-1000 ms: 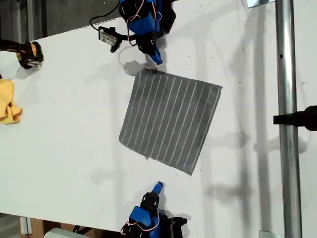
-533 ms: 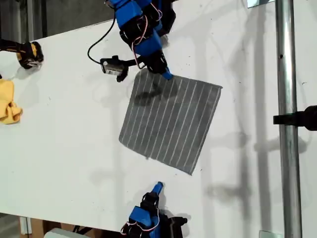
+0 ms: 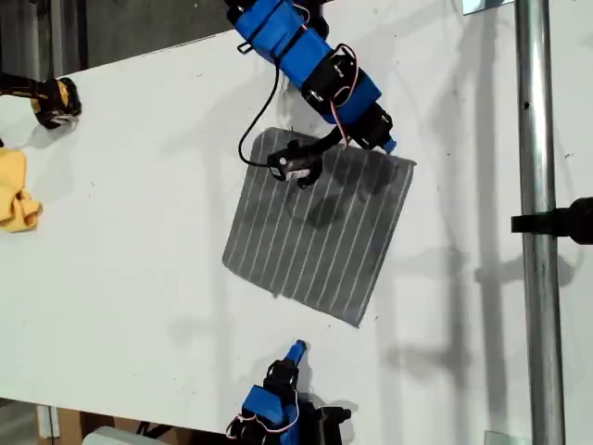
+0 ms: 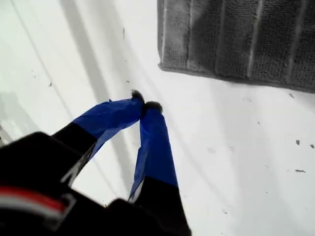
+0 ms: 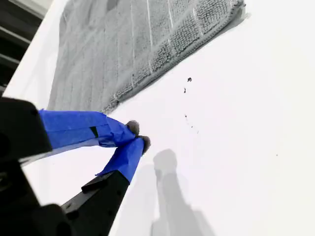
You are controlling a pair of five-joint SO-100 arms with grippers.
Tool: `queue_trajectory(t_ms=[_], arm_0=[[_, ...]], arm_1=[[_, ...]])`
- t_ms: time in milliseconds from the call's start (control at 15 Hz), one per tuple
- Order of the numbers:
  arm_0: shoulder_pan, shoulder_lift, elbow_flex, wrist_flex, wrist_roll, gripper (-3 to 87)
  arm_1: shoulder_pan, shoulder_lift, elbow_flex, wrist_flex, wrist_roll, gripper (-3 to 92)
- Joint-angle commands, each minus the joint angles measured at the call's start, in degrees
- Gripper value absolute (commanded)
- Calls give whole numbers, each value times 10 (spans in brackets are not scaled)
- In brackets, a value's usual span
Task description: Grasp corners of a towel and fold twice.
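Observation:
The dark grey striped towel (image 3: 315, 232) lies flat and unfolded on the white table. My first gripper (image 3: 389, 145) is shut and empty. It reaches from the exterior view's top and hovers just off the towel's upper right corner (image 3: 412, 165). In the first wrist view its tips (image 4: 145, 104) are over bare table, short of that corner (image 4: 162, 64). My second gripper (image 3: 296, 349) is shut and empty near the table's bottom edge in the exterior view, apart from the towel. Its wrist view shows the tips (image 5: 138, 135) before the towel's near edge (image 5: 147, 69) and a corner (image 5: 236, 6).
A yellow cloth (image 3: 14, 190) and a black-and-yellow object (image 3: 54, 100) lie at the exterior view's left. A vertical metal pole (image 3: 537, 222) with a black clamp (image 3: 565, 221) stands at its right. A small camera on a cable (image 3: 292, 167) hangs over the towel.
My first arm swung from the towel's upper left corner across its top edge to the upper right corner in the exterior view, staying shut. The second arm and the towel have not moved.

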Motion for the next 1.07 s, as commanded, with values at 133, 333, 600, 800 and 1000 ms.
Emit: queue_trajectory(t_ms=[133,333,600,800,1000], arm_0=[[19,2,3,-1,-12,-10],[38,2,3,-1,-28,-10],[40,2,3,-1,-30,-10],[40,2,3,-1,-31,-10],[37,2,3,-1,-26,-10]], arm_1=[[0,-9,-57,-2,-10,279],[18,-6,-56,79,6,373],[37,-86,-39,82,32,394],[40,-156,-40,19,36,373],[34,-201,-43,-15,49,346]])
